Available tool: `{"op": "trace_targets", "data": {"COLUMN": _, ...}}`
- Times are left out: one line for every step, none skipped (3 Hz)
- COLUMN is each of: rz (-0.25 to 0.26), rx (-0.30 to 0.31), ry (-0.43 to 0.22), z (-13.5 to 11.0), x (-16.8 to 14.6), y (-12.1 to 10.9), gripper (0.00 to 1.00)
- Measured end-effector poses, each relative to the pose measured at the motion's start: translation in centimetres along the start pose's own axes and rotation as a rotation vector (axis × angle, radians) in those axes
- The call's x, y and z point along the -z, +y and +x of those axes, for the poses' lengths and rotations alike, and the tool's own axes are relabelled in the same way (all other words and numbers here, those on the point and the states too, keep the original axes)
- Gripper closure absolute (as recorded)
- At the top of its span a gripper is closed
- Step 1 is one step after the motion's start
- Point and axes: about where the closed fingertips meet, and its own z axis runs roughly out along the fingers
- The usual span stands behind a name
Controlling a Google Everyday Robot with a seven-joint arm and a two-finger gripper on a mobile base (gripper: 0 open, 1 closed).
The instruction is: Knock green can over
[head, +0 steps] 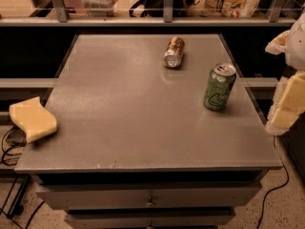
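Observation:
The green can [219, 87] has pale swirl markings and a silver top with a pull tab. It stands upright on the grey table [124, 118], near the right edge. My gripper [288, 104], pale yellow and white, hangs just beyond the table's right edge. It is to the right of the green can and apart from it. Part of the gripper is cut off by the edge of the picture.
A brown-and-gold can [174, 51] lies on its side at the back of the table, left of and behind the green can. A yellow sponge [32, 119] overhangs the left edge. Drawers [150, 199] are below the front edge, and a railing [167, 13] runs behind.

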Motion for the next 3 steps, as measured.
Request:
{"op": "trace_targets", "data": {"rz": 0.009, "rx": 0.007, "ry": -0.013, "z": -0.1, "x": 0.2, "y": -0.1, "gripper": 0.00}}
{"op": "trace_targets", "data": {"rz": 0.013, "rx": -0.010, "ry": -0.133, "z": -0.3, "x": -1.0, "y": -1.0, "gripper": 0.00}}
{"op": "trace_targets", "data": {"rz": 0.018, "rx": -0.008, "ry": -0.260, "z": -1.4, "x": -2.3, "y": -1.7, "gripper": 0.00}}
